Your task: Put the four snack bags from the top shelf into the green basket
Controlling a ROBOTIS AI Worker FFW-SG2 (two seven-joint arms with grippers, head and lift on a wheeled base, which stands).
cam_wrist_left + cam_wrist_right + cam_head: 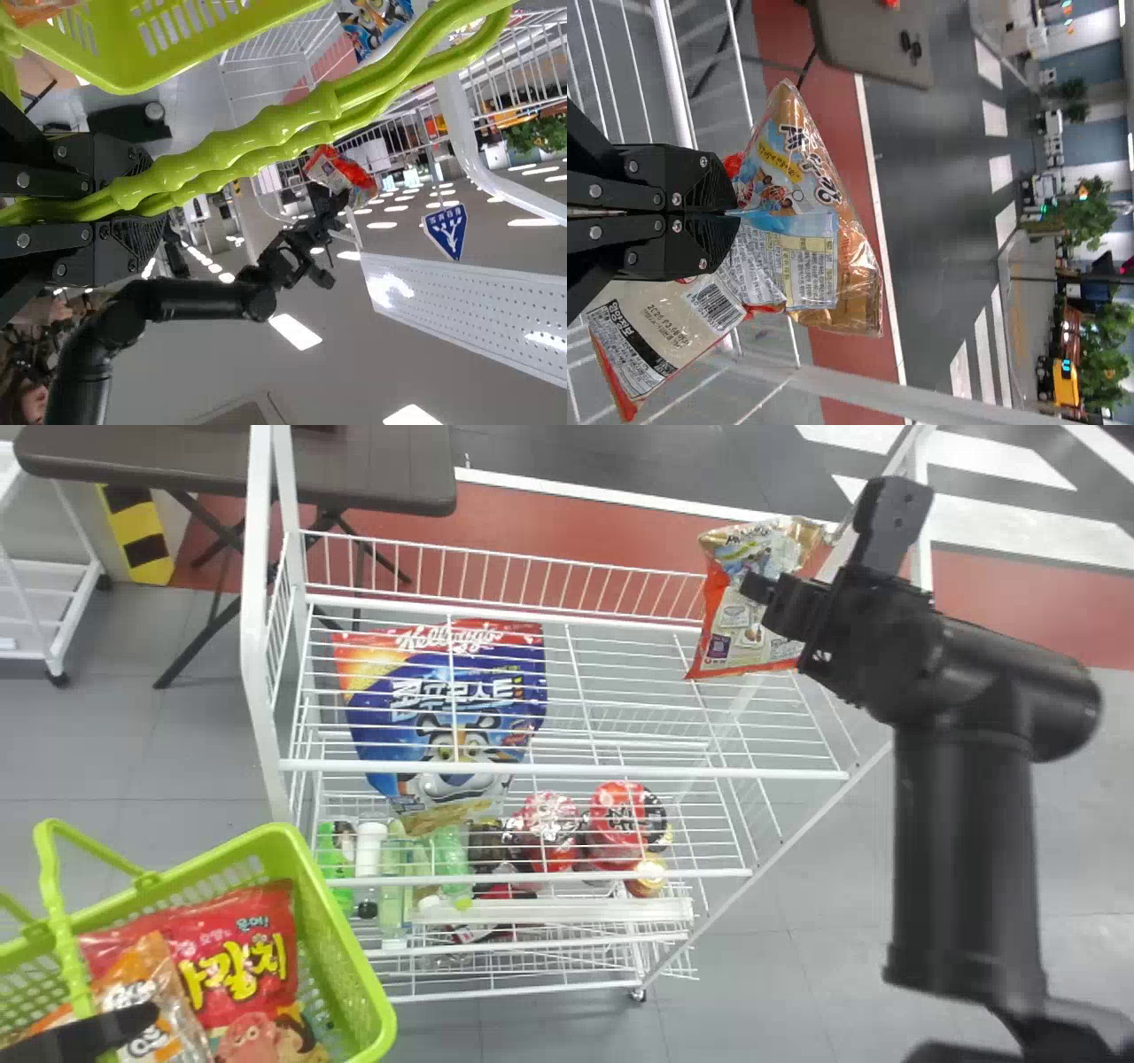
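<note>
Right arm: rises from the lower right, bends sideways near the upper right; its right gripper (764,598) points left over the top shelf (620,766).
Right claw: pressed together, pinching crumpled snack packaging (744,620), gold and blue at one end, red-edged at the other; I can't tell whether that's one bag or more.
Left claw: left gripper (106,1032), lower left corner, clamped around the green handles (266,133).
Rack: its white post (259,620) stands upper left, between the gripped packaging and the basket.
Below the top shelf's wires: blue cereal bag (452,717), left of centre; bottles (368,859) and red tubs (620,824) lower down.
Green basket (341,957): lower left, holding a red snack bag (239,948) and an orange-and-clear one (146,988) overlapping it.
</note>
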